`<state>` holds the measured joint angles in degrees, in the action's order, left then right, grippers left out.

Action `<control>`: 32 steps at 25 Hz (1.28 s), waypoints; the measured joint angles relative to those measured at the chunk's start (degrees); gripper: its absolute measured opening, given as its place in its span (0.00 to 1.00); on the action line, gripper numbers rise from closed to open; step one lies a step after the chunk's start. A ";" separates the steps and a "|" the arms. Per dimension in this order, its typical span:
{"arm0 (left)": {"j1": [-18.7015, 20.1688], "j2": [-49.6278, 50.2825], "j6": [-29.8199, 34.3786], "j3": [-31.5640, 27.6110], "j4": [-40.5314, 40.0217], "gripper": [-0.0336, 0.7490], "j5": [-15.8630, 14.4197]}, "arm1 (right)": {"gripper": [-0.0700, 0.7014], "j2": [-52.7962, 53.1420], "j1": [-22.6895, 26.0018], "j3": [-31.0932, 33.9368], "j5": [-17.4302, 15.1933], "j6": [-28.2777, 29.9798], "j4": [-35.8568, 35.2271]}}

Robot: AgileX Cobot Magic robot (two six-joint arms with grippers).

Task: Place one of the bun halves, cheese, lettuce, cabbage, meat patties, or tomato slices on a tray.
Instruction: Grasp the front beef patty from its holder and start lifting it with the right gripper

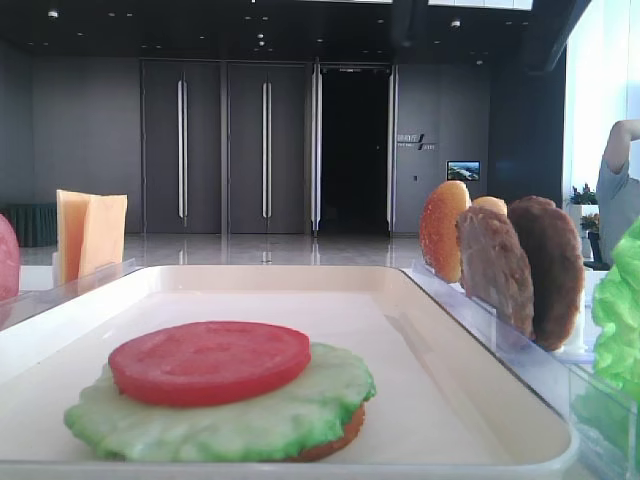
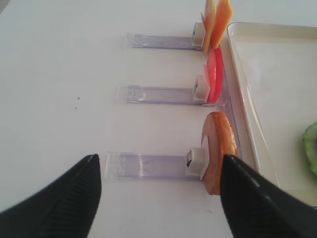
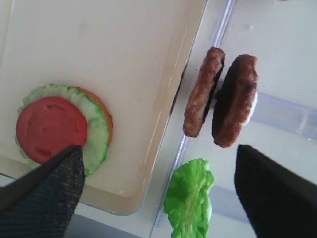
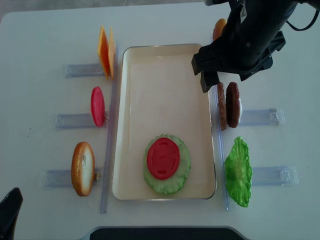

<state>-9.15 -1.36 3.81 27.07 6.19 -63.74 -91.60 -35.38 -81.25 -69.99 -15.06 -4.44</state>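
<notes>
Nearest the low exterior camera, a flat smooth red tomato slice [image 1: 210, 360] lies on a ruffled pale green lettuce leaf [image 1: 230, 415] over a golden-orange bun half [image 1: 335, 445], all inside the large shallow cream-white plastic tray [image 1: 450, 380]. Right of the tray, a greyish-brown grainy meat patty [image 1: 495, 268] and a darker brown patty [image 1: 548, 268] stand on edge, behind them two more bun halves [image 1: 443, 230]. Left of the tray stand pale yellow-orange cheese slices [image 1: 90, 235].

From the right wrist, the right gripper [image 3: 158, 191] hovers with jaws spread wide and holding nothing, above the tray's edge; both patties stand just beside the tray in a clear acrylic holder [image 3: 282, 111], a bright green lettuce piece [image 3: 190, 198] near them.

From the left wrist, the left gripper [image 2: 158, 198] is likewise spread wide and bare, left of the tray.

Overhead, the right arm [image 4: 247, 37] hangs over the tray's upper right corner.
</notes>
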 joint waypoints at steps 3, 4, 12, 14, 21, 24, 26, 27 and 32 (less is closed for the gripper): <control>0.00 0.00 0.00 0.00 0.00 0.78 0.00 | 0.85 -1.89 0.00 -0.73 0.00 -0.13 0.00; 0.00 0.00 0.00 0.00 0.00 0.78 0.00 | 0.85 -2.54 0.00 -0.93 0.00 -0.18 -0.06; 0.00 0.00 0.00 0.00 0.00 0.78 0.00 | 0.85 -5.54 -0.24 -1.06 0.00 -0.07 -2.80; 0.00 0.00 0.00 0.00 0.00 0.78 0.00 | 0.84 -6.42 -0.24 -1.11 0.00 -0.01 -2.85; 0.00 0.00 0.00 0.00 0.00 0.78 0.00 | 0.84 -8.41 -0.55 -1.43 0.70 0.65 -2.85; 0.00 0.00 0.00 0.00 0.00 0.78 0.00 | 0.84 -8.52 -0.55 -1.43 1.87 1.27 -2.85; 0.00 0.00 0.00 0.00 0.00 0.78 0.00 | 0.84 -8.66 -0.55 -1.43 2.22 1.46 -2.85; 0.00 0.00 0.00 0.00 0.00 0.78 0.00 | 0.84 -8.91 -0.55 -1.43 2.22 1.54 -2.85; 0.00 0.00 0.00 0.00 0.00 0.78 0.00 | 0.83 -10.75 -0.55 -1.43 2.41 2.32 -2.85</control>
<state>-9.15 -1.36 3.81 27.07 6.19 -63.74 -102.35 -35.93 -82.68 -67.57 -12.74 -7.29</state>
